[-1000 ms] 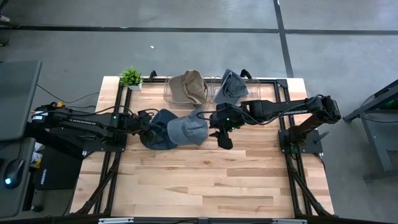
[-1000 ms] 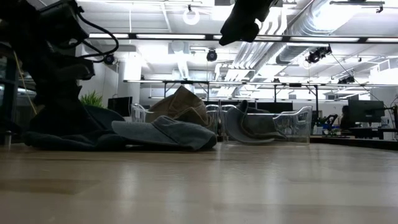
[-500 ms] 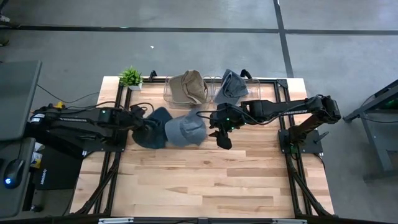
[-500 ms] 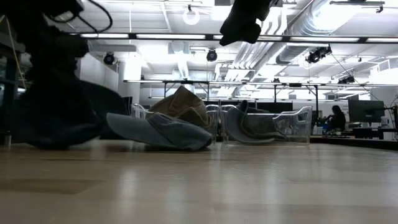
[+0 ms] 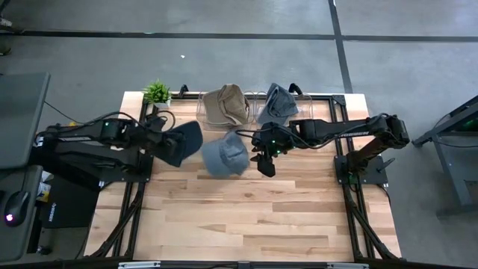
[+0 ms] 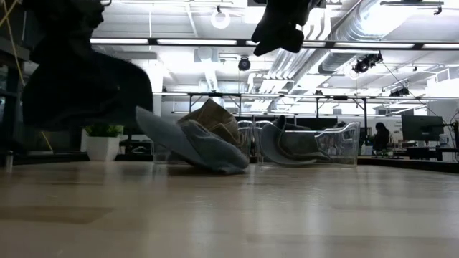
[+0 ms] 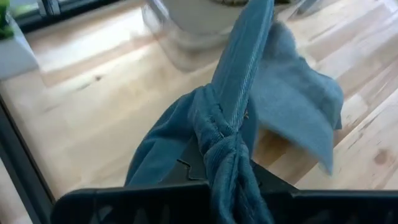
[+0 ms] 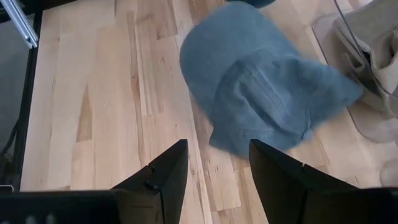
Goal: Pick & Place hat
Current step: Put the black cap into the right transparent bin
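Observation:
My left gripper (image 5: 161, 142) is shut on a dark blue hat (image 5: 181, 142), which hangs above the table left of centre; the low view shows that hat (image 6: 86, 86) in the air. A lighter grey-blue cap (image 5: 224, 155) lies on the wood beside it, one side raised (image 6: 188, 142). My right gripper (image 5: 263, 161) hovers open just right of the cap, high above the table (image 6: 278, 29). In the right wrist view its fingers (image 8: 214, 171) stand apart with the cap (image 8: 267, 93) ahead of them. My left gripper (image 7: 221, 171) pinches a bunched, gathered fold of the dark blue hat (image 7: 225, 146) between its two fingers, coming from the table's left side. Several layers are squeezed together there. The hat is lifted clear of the table and hangs out beyond the fingers.
Two clear bins stand at the far edge: one holds a tan hat (image 5: 226, 104), the other a grey hat (image 5: 277, 104). A small potted plant (image 5: 157, 92) sits at the far left corner. Bare wood stretches across the near half of the table (image 5: 239, 217).
My left gripper has moved up and toward the table's left edge, carrying the dark blue hat off the wood and away from the grey-blue cap. The cap stayed in place, its left side now uncovered and tipped up.

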Robot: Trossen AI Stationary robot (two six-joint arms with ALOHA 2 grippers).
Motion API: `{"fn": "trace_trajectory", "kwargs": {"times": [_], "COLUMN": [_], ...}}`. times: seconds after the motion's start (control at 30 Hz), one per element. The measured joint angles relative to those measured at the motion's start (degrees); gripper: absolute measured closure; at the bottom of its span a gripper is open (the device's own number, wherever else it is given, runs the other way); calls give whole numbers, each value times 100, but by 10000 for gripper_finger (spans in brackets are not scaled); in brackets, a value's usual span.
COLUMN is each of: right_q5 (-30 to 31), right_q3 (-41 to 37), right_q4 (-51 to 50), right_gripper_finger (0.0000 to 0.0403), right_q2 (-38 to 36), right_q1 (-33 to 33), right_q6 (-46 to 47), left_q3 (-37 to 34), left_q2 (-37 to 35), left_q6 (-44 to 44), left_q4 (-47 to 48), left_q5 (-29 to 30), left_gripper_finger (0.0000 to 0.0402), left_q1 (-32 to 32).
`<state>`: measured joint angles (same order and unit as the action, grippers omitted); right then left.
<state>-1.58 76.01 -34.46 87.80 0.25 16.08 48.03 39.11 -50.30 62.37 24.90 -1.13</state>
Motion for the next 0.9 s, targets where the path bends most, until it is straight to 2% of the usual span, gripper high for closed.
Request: {"fn": "trace_trajectory", "kwargs": {"times": [0.2,0.4,0.57,0.9], "right_q5": [0,260,326,1013], "right_q3": [0,0,-2,-2], "right_q4": [0,115,603,1199], "right_gripper_finger": [238,238,238,238], "right_q2": [-1,1,0,-1], "right_q1": [0,0,0,0], "right_q6": [0,92,380,793], "left_q3": [266,306,306,306], "left_q2": [0,2,4,102], "left_q6": [48,113,351,1235], "left_q4": [-115,-788,-1722,-4025], "left_q5": [169,317,428,877], "left_gripper_finger": [401,401,401,401], "left_q1": [1,0,0,0]}}
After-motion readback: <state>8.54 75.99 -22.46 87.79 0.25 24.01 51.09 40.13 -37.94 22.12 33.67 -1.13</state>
